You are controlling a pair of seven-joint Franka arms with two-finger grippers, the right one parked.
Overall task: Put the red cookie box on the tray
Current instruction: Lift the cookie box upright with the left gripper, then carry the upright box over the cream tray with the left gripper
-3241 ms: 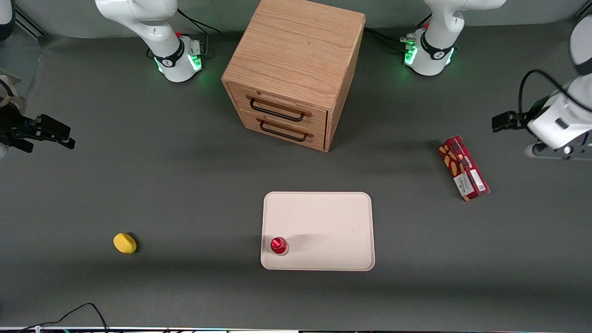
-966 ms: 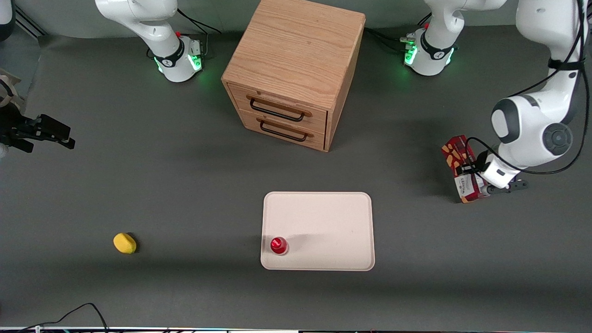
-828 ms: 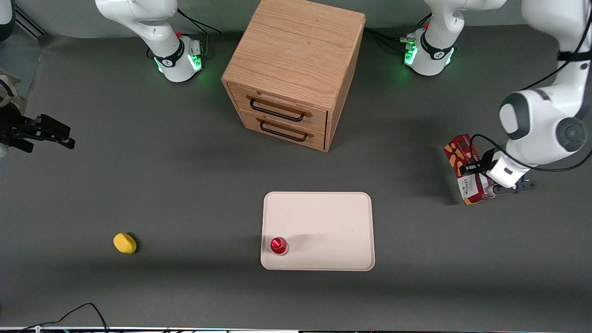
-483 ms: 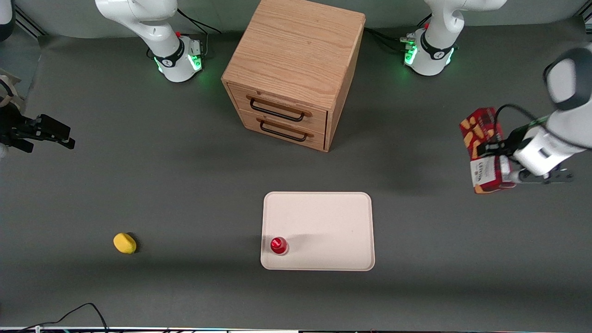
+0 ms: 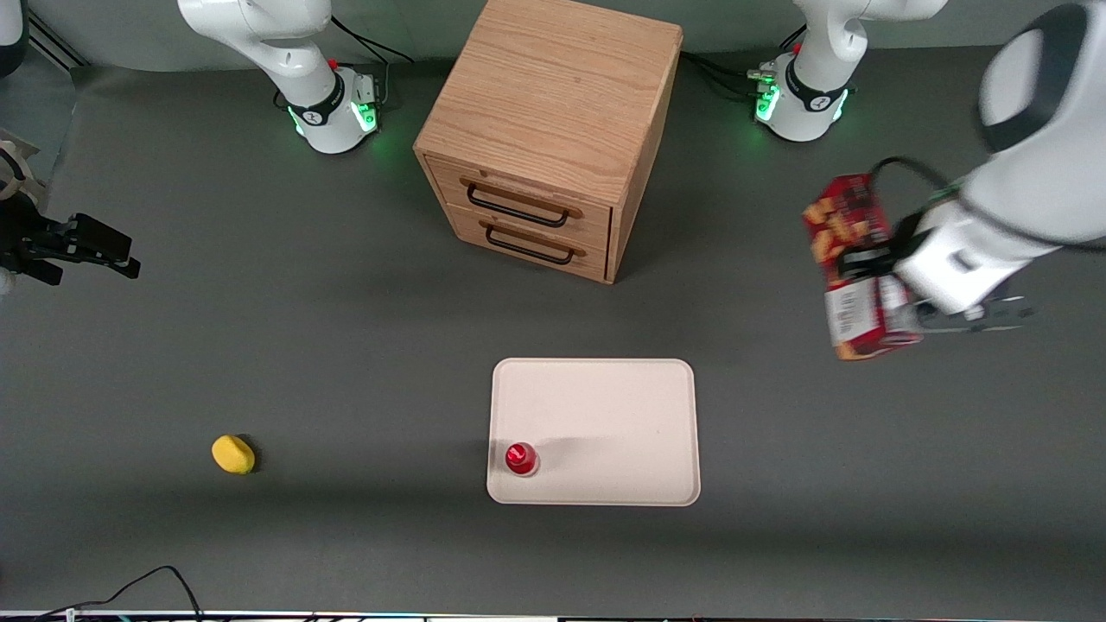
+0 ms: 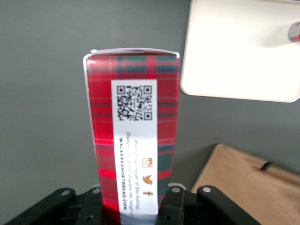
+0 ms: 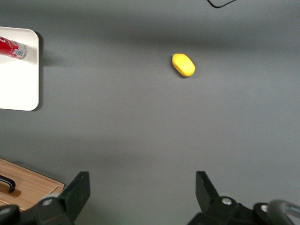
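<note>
The red cookie box (image 5: 851, 259), a long dark-red plaid carton with orange cookie pictures and a white label, hangs in the air above the table toward the working arm's end. My left gripper (image 5: 874, 289) is shut on it across its middle. In the left wrist view the box (image 6: 132, 122) stands out from between the black fingers (image 6: 176, 206), its white QR label facing the camera. The cream-white tray (image 5: 605, 406) lies flat on the table nearer the front camera, apart from the box. It also shows in the left wrist view (image 6: 234, 51).
A small round red-capped object (image 5: 521, 458) stands on the tray's corner nearest the camera. A wooden two-drawer cabinet (image 5: 553, 130) stands farther back in the middle. A yellow object (image 5: 233, 453) lies toward the parked arm's end.
My left gripper came down onto the box, closed on it and lifted it off the table. In the last half second it carried the box sideways toward the middle of the table.
</note>
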